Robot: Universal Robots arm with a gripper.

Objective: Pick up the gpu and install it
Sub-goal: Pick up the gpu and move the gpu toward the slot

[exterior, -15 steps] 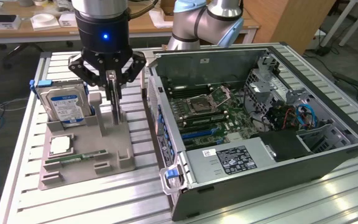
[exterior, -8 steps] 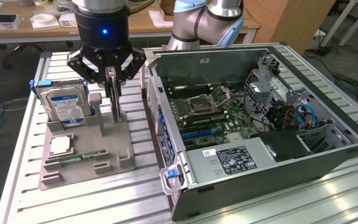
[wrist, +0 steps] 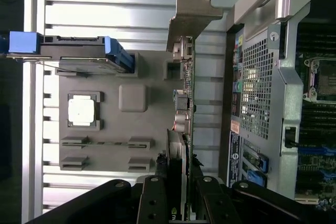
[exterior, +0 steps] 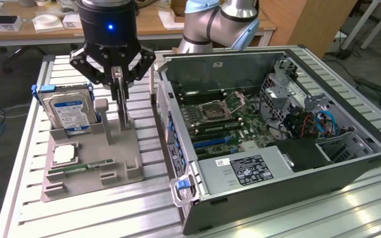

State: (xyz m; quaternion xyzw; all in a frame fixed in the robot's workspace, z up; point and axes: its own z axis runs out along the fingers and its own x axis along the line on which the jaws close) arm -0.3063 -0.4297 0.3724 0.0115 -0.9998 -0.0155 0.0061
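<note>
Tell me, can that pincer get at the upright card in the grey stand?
Yes, it seems so: the pincer is closed over the top edge of the gpu, which stands upright in its slot. The hard drive beside it stands apart.

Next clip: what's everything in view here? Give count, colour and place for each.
table: one, silver slatted metal, under everything
holder: one, grey, on the table at the exterior view's left
computer case: one, dark, open, at the exterior view's right
gpu: one, dark, upright and edge-on in the holder, next to the case
hard drive: one, silver with blue rails, upright in the holder
processor chip: one, silver, flat in the holder
memory stick: one, green, on its long edge in the holder
arm: one, silver and blue, behind the case
pincer: one, black, closed on the gpu
</note>
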